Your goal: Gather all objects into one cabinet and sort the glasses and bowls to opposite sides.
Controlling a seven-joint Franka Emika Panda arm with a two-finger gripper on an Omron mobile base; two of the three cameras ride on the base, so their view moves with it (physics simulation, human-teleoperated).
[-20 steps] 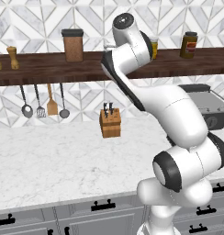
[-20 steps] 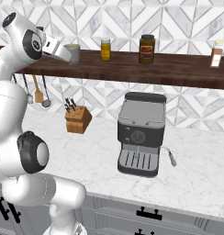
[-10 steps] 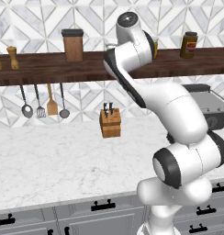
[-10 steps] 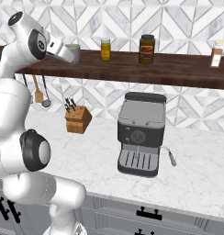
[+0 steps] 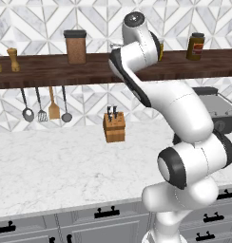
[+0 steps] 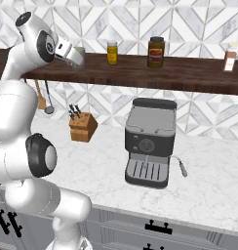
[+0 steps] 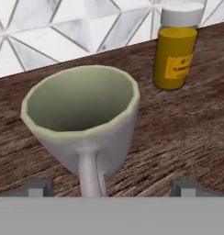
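Note:
A grey mug (image 7: 86, 119) with a pale green inside stands upright on the dark wooden wall shelf (image 7: 187, 133), its handle turned toward the hand. My gripper (image 7: 111, 189) is open, and its two fingertips (image 7: 38, 187) sit wide apart, low on either side of that handle, without touching the mug. In the right base view the gripper (image 6: 76, 59) is at the shelf's (image 6: 165, 73) front edge, right beside the mug (image 6: 80, 51). The cabinet, the bowl and the other mugs are out of view.
A yellow spice jar (image 7: 174, 57) stands close beside the mug. Further along the shelf are a brown jar (image 6: 156, 52) and a small reddish-brown bottle with a white label (image 6: 231, 56). A coffee machine (image 6: 149, 141) and a knife block (image 6: 82, 128) sit on the marble counter. Utensils (image 5: 46, 107) hang under the shelf.
The hand has swung right along the shelf's front toward the grey mug, closing the gap. The mug and jars have not moved.

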